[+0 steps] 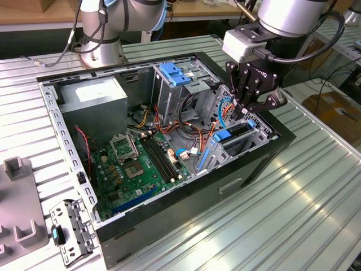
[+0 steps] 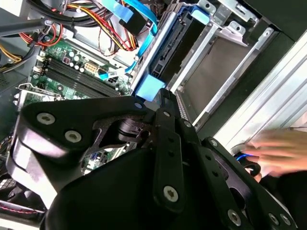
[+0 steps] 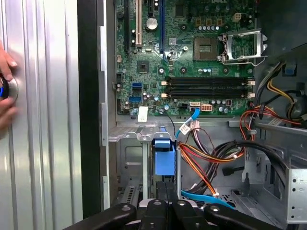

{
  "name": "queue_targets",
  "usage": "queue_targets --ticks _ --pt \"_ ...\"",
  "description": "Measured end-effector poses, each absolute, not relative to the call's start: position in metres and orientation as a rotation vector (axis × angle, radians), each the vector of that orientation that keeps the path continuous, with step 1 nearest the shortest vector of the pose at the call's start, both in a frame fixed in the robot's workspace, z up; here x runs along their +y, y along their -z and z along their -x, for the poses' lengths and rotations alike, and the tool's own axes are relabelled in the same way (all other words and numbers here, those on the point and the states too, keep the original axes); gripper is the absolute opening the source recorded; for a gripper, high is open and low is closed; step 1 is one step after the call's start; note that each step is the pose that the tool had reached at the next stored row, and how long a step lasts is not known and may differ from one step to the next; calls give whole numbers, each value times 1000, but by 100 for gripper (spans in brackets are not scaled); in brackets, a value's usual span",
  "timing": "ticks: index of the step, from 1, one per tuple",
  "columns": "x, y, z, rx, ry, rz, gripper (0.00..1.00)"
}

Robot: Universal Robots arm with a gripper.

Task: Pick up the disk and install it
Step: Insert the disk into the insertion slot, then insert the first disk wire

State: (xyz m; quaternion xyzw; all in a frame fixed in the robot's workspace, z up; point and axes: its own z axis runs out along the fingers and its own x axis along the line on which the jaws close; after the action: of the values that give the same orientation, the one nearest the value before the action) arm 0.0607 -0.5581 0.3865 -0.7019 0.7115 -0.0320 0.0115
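Exterior view: the gripper points downward from the arm, over the drive cage in a corner of the open computer case. Its fingers are closed together. Just beneath, the disk sits in the cage, blue rails showing. In the first wrist view, a person's hand lies on the table beside the case.

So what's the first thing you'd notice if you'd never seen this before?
The big black metal computer case lies open on the ribbed metal table, with its green circuit board showing inside. At the case's corner on the exterior view's right, the black end effector hangs just above the dark flat disk with bright blue side rails, which sits in the silver metal bay.
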Motion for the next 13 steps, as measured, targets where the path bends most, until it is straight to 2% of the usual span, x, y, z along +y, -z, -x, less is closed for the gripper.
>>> queue_targets --ticks 13 --pt "-558 -386 -61 2219 100 2189 11"
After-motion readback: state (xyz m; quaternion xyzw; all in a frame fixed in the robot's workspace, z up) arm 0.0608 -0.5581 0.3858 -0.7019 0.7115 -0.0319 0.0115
